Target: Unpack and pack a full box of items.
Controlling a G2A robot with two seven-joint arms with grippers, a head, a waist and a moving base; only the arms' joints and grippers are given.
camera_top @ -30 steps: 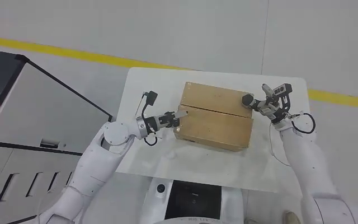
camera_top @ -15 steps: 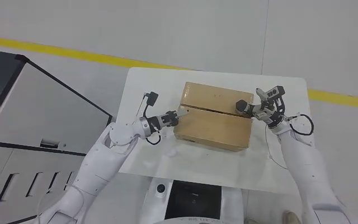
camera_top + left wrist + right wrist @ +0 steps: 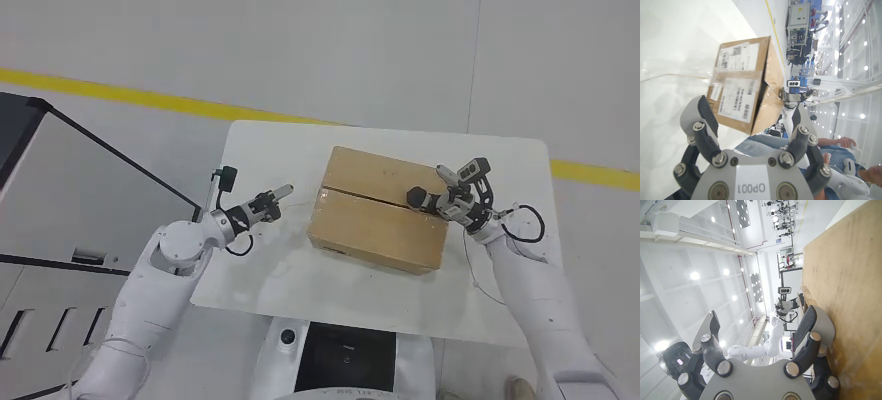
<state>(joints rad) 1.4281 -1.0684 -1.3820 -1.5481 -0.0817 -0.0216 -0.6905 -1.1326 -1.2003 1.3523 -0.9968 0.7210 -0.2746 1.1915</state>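
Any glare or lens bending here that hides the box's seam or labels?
Top view: even light, and the seam of the box reads plainly. Left wrist view: glare on the clear tape veils part of the labels, and the table is washed bright. Right wrist view: ceiling lamps flare behind the right gripper, wall lines bow near the edge, and the cardboard is evenly lit.

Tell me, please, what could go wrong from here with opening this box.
1. The right gripper lies open along the top of the box near the middle seam. Pushing there may dent a flap or slide the box instead of lifting anything.
2. The left gripper, open, hangs over the table apart from the box, so nothing steadies it.
3. Clear tape crosses the seam at the box's end, so the flaps may resist or tear.
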